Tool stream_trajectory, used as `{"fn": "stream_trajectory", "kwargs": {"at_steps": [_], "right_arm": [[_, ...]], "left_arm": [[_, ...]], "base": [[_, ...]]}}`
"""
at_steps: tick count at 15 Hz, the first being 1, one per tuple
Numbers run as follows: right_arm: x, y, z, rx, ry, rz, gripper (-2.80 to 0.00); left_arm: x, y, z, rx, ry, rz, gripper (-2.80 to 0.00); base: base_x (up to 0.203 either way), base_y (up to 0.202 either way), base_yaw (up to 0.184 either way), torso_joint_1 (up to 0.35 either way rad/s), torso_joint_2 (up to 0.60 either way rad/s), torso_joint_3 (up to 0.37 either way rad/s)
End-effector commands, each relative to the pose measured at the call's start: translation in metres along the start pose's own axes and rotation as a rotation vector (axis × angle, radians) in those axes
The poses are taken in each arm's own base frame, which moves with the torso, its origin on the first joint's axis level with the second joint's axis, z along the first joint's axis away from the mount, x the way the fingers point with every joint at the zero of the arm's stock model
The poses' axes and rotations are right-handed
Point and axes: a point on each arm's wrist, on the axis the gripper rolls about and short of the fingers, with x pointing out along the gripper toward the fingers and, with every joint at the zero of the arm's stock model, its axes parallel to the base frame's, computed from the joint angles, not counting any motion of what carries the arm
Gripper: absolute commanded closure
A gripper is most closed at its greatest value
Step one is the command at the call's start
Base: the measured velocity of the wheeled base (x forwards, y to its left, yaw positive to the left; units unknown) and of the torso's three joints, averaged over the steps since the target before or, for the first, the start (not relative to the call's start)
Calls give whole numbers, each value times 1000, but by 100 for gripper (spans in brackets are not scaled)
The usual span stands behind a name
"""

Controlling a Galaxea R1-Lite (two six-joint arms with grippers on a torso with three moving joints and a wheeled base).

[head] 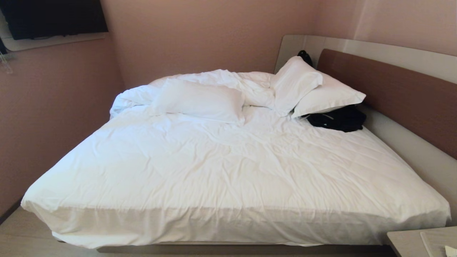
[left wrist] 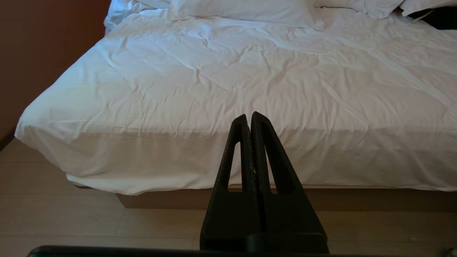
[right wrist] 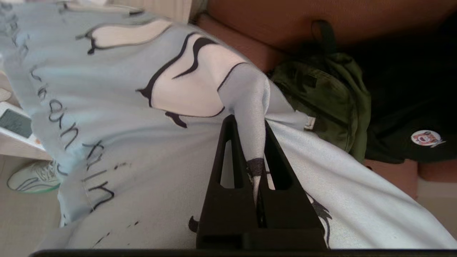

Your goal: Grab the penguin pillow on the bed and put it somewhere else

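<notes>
Right gripper (right wrist: 254, 123) clamped tight on a fold of the pale blue penguin-print pillow (right wrist: 142, 135), held off the large white-duvet bed (head: 228, 160) near a dark green backpack (right wrist: 328, 96). Left gripper (left wrist: 249, 117) fully closed, empty, facing the bed's foot.

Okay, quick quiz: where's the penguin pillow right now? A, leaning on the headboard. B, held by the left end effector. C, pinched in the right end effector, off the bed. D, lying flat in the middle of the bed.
C: the right end effector is shut on a fold of the penguin pillow, and the head view shows only white pillows on the bed.
</notes>
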Motion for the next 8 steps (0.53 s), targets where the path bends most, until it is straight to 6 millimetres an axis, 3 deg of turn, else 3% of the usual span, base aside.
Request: {"fn": "stream_trajectory", "kwargs": {"at_steps": [1,8], "right_arm": [[14,-10,4,-2,-35,-30,0],[56,-37,9,22,-2,-73,0]], "left_arm": [[0,0,0,0,-1,0,0],[0,0,0,1,-1,0,0]], "base": [[0,0,0,0,0,0],[0,0,0,0,0,0]]}}
